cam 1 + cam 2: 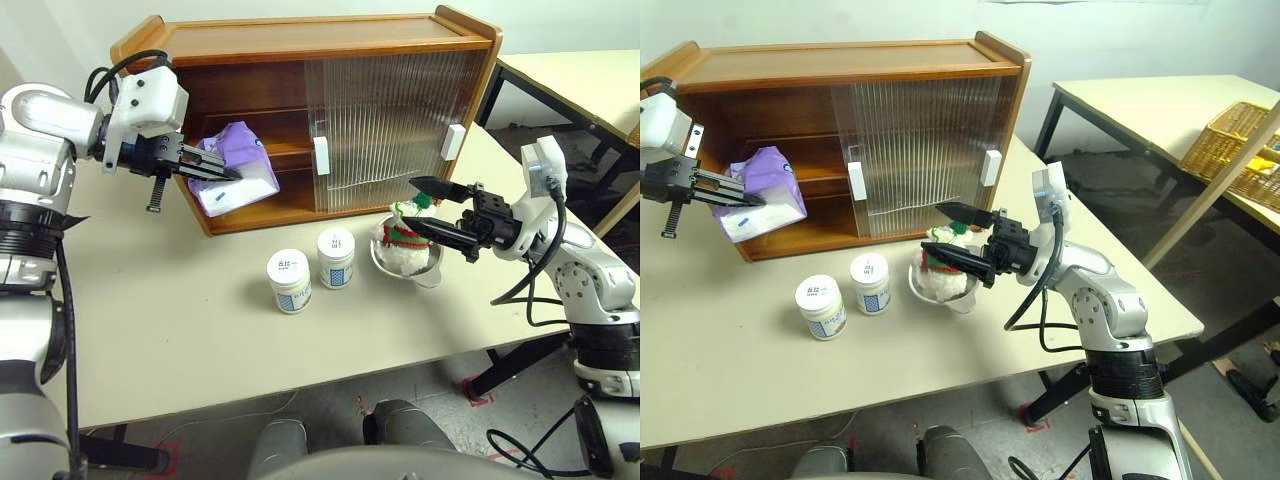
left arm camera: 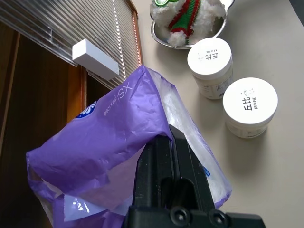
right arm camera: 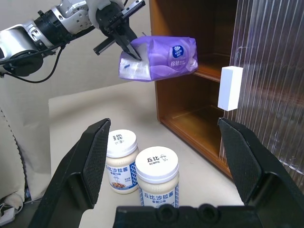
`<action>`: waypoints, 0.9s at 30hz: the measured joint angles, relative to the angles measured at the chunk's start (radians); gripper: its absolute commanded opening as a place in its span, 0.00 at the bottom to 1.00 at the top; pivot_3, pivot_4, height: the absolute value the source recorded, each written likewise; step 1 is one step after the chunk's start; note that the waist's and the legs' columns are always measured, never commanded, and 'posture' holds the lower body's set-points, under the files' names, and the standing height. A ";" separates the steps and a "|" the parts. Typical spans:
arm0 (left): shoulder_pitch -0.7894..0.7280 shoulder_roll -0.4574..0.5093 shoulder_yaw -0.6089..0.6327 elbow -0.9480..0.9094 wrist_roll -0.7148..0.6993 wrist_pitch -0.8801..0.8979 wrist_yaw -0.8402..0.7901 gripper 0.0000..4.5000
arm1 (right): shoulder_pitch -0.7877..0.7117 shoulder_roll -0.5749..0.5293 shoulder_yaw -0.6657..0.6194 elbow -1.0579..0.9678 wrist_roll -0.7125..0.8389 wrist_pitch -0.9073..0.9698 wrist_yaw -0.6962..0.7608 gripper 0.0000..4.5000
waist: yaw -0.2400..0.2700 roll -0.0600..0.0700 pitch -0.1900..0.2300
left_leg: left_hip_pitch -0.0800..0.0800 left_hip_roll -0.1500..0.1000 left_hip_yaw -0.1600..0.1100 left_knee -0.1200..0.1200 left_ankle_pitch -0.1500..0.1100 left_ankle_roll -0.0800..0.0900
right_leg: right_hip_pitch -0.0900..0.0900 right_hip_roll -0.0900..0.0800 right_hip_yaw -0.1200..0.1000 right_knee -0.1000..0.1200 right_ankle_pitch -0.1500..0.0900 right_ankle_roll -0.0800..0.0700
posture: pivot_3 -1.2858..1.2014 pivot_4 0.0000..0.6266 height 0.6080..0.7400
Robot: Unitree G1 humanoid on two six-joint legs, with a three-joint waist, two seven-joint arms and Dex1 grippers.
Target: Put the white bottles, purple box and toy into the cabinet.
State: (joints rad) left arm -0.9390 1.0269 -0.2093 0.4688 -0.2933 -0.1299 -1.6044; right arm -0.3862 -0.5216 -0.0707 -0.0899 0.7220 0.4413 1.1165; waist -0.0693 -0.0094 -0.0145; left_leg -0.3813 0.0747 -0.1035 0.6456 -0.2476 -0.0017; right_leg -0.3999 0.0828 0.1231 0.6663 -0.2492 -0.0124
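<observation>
Left claw point(image 1: 225, 172) pinches purple box point(image 1: 240, 170) at cabinet point(image 1: 300, 60), seemingly unobstructed; right claw point(image 1: 425, 208) gapes empty.

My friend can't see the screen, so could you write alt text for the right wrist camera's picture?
The other arm's gripper holds a purple tissue pack in the air at the open side of a brown wooden cabinet. Below, two white lidded jars stand on the table, framed by this gripper's two wide-open black fingers.

A pale beige surface point(image 1: 760, 380) fills the foreground; at two o'clock a second table point(image 1: 1140, 105) carries a wicker basket point(image 1: 1230, 135); grey floor point(image 1: 1110, 200) between.
</observation>
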 measured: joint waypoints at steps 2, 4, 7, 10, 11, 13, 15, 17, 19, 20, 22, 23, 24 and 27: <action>-0.006 -0.010 -0.007 0.009 0.002 -0.018 0.000 0.01 | 0.000 0.001 0.000 0.000 0.000 -0.001 0.000 1.00 | 0.000 0.000 0.000 | 0.000 0.000 0.000 0.001 0.000 0.000 | 0.000 0.000 0.000 0.000 0.000 0.001 | 0.47 0.00 1.00; -0.015 -0.016 -0.015 0.022 0.007 -0.040 0.000 0.01 | 0.000 0.001 0.001 0.000 0.000 -0.001 -0.001 1.00 | -0.001 0.000 0.000 | 0.000 0.000 0.000 0.002 0.000 0.000 | 0.000 0.000 0.000 0.000 0.001 0.001 | 0.47 0.00 1.00; -0.029 -0.025 -0.021 0.024 0.005 -0.051 0.000 0.01 | 0.002 0.003 0.003 -0.001 0.000 -0.002 -0.004 1.00 | -0.002 0.000 0.000 | 0.000 0.000 0.000 0.003 0.000 0.000 | 0.001 0.000 0.000 0.000 0.001 0.001 | 0.47 0.00 1.00; -0.049 -0.037 -0.032 0.013 -0.008 -0.051 0.001 0.01 | 0.005 0.008 0.004 -0.004 0.000 -0.002 -0.008 1.00 | -0.003 0.000 0.000 | 0.000 0.000 0.000 0.003 0.000 0.000 | 0.000 0.000 0.000 0.000 0.001 0.001 | 0.47 0.00 1.00; -0.057 -0.040 -0.033 0.010 -0.013 -0.050 0.001 0.01 | 0.007 0.008 0.005 -0.004 0.000 -0.002 -0.009 1.00 | -0.004 0.000 0.000 | -0.001 0.000 0.000 0.003 0.000 0.000 | 0.000 0.000 0.000 0.000 0.001 0.001 | 0.47 0.00 1.00; -0.075 -0.042 -0.035 0.010 -0.018 -0.050 0.001 0.01 | 0.007 0.009 0.005 -0.006 0.000 -0.002 -0.011 1.00 | -0.006 0.000 0.000 | -0.001 0.000 0.000 0.003 0.000 0.000 | 0.000 0.001 0.000 -0.001 0.001 0.001 | 0.47 0.00 1.00; -0.092 -0.045 -0.036 0.016 -0.017 -0.055 0.001 0.01 | 0.008 0.009 0.005 -0.006 0.000 -0.002 -0.012 1.00 | -0.007 0.000 0.000 | -0.001 0.000 0.000 0.003 0.000 0.000 | 0.000 0.001 0.000 -0.001 0.001 0.001 | 0.47 0.00 1.00; -0.109 -0.056 -0.035 0.041 -0.015 -0.069 0.001 0.01 | 0.008 0.009 0.005 -0.007 0.000 -0.002 -0.012 1.00 | -0.008 0.000 0.000 | -0.001 0.000 0.001 0.003 0.000 0.000 | 0.000 0.001 0.000 -0.001 0.001 0.001 | 0.47 0.00 1.00; -0.114 -0.064 -0.035 0.072 -0.001 -0.093 0.001 0.01 | 0.008 0.010 0.005 -0.009 0.000 -0.002 -0.014 1.00 | -0.009 0.000 0.000 | -0.001 0.000 0.000 0.003 0.000 0.000 | 0.000 0.001 0.000 -0.001 0.001 0.001 | 0.47 0.00 1.00; -0.117 -0.066 -0.035 0.097 0.014 -0.110 0.001 0.01 | 0.008 0.010 0.005 -0.010 0.000 -0.002 -0.014 1.00 | -0.009 0.000 0.000 | -0.001 0.000 0.000 0.003 0.000 0.000 | 0.000 0.001 0.000 -0.001 0.001 0.001 | 0.47 0.00 1.00; -0.130 -0.077 -0.035 0.173 0.056 -0.161 0.001 0.01 | 0.008 0.010 0.005 -0.011 0.000 -0.002 -0.015 1.00 | -0.009 0.000 0.000 | 0.000 0.000 0.000 0.003 0.000 0.000 | 0.000 0.001 0.001 -0.001 0.001 0.001 | 0.47 0.00 1.00; -0.139 -0.087 -0.035 0.214 0.077 -0.189 0.002 0.01 | 0.008 0.010 0.005 -0.011 0.000 -0.002 -0.016 1.00 | -0.009 0.000 0.000 | -0.001 0.000 0.000 0.003 0.000 0.000 | 0.000 0.001 0.001 -0.001 0.001 0.001 | 0.47 0.00 1.00; -0.147 -0.099 -0.035 0.254 0.103 -0.221 0.003 0.01 | 0.008 0.010 0.005 -0.011 0.000 -0.002 -0.016 1.00 | -0.009 0.000 0.000 | -0.001 0.000 -0.001 0.003 0.000 0.000 | 0.001 0.001 0.001 -0.001 0.001 0.001 | 0.47 0.00 1.00; -0.172 -0.126 -0.035 0.360 0.164 -0.311 0.012 0.01 | 0.008 0.010 0.006 -0.013 0.000 -0.002 -0.018 1.00 | -0.009 0.000 0.000 | -0.001 0.000 -0.002 0.003 0.000 0.000 | 0.000 0.000 0.002 -0.001 0.001 0.002 | 0.47 0.00 1.00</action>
State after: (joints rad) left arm -1.1115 0.9009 -0.2447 0.8290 -0.1294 -0.4410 -1.5925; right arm -0.3784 -0.5115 -0.0643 -0.1031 0.7220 0.4392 1.0981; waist -0.0779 -0.0094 -0.0144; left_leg -0.3825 0.0749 -0.1050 0.6484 -0.2475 -0.0013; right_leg -0.3996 0.0830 0.1249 0.6649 -0.2478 -0.0105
